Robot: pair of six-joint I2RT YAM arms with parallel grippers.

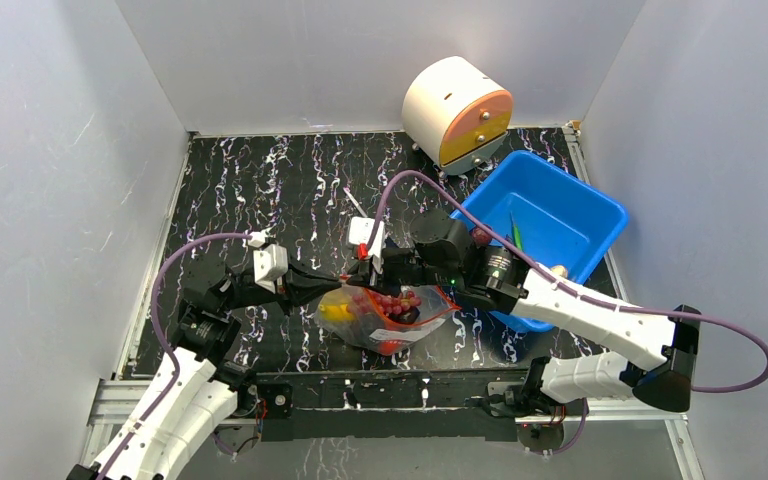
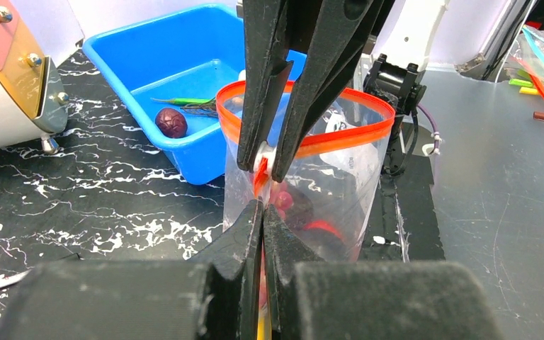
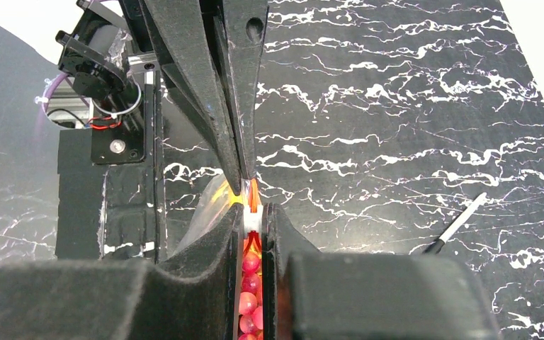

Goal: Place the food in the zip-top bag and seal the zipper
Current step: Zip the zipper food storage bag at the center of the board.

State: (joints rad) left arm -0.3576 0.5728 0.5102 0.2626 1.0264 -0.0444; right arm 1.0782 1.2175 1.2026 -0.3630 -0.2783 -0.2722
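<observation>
The clear zip-top bag [image 1: 400,325] lies at the table's near middle, with grapes [image 1: 397,300], a yellow banana [image 1: 338,310] and a red fruit [image 1: 390,346] inside. In the left wrist view its red-orange zipper [image 2: 347,137] curves in an open loop. My left gripper [image 2: 262,209] is shut on the bag's top corner. My right gripper [image 3: 253,214] is shut on the white slider [image 3: 253,221], right beside the left fingertips [image 3: 235,170]. Grapes [image 3: 248,283] show between the right jaws. Both grippers meet at the bag's left end [image 1: 350,280].
A blue bin [image 1: 580,205] stands at the right, holding a dark red-brown fruit [image 2: 171,122] and a green chili pepper. A white and orange drum [image 1: 457,110] sits at the back. A thin white stick [image 1: 357,205] lies behind the bag.
</observation>
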